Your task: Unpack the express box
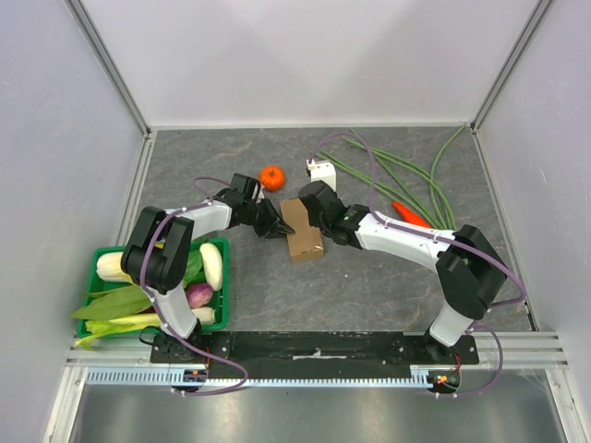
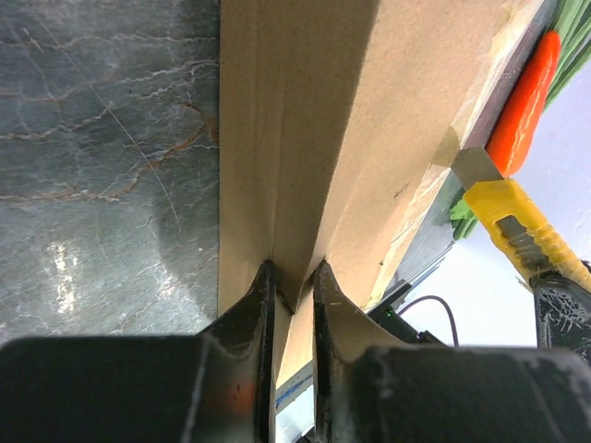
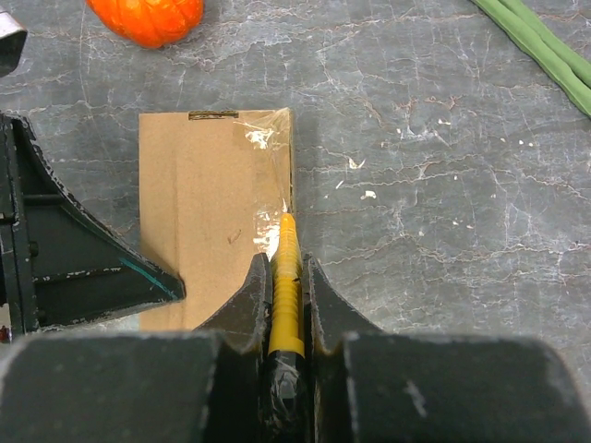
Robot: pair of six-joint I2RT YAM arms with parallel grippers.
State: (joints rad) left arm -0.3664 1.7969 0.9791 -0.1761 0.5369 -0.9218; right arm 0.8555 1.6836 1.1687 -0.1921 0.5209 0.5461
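Yellow cutter at taped express box edge

A green crate of vegetables sits at eight o'clock. A small pumpkin lies at eleven, long beans at two.

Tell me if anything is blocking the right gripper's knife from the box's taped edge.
Nothing visible does. The yellow knife, held in the right gripper, has its tip at the taped edge of the express box; the left gripper pinches the opposite side, clear of the blade.

Wht arms, purple cables, blk claws.
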